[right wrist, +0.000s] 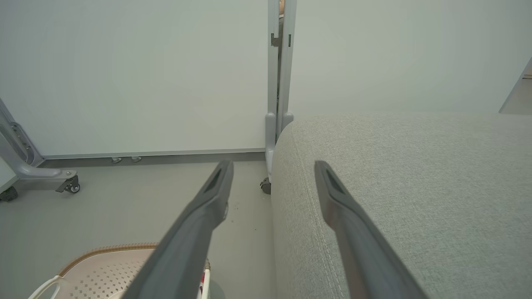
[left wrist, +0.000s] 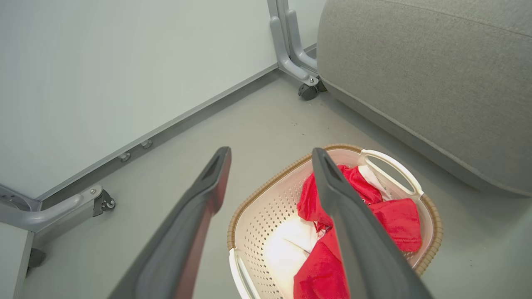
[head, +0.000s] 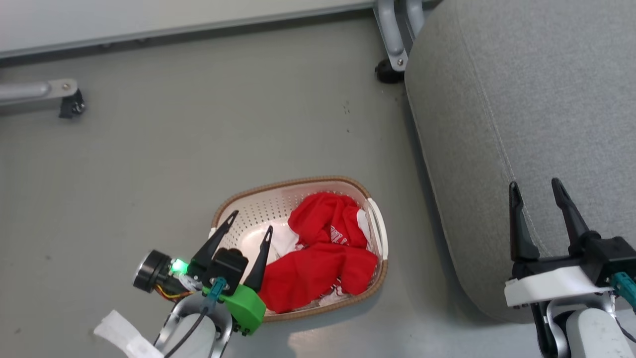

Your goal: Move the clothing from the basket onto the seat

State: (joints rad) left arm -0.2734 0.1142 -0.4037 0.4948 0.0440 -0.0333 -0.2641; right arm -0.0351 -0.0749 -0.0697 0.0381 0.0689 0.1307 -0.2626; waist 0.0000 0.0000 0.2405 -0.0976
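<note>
The clothing (head: 323, 253) lies heaped in the right half of the basket (head: 258, 206), which stands on the floor (head: 149, 174) just left of the seat (head: 546, 99). The red pile runs roughly from the near rim towards the far right corner, with a patch of white lining showing at its left edge. The basket's left half is bare.

The left pincer (head: 252, 221) hangs over the near left rim of the basket, spread wide and holding nothing, its fingers pointing far and a little right. The pile lies to its right and slightly below. In the left wrist view the right finger crosses in front of the red cloth, while the gap between the fingers looks onto basket wall, floor and the cloth's left edge.

The right pincer (head: 534, 184) is also spread wide and empty, over the near left edge of the seat and well apart from the basket.

The left arm is clearly the nearer one. To straddle a fold, it would probably need to shift right and dip.
</note>
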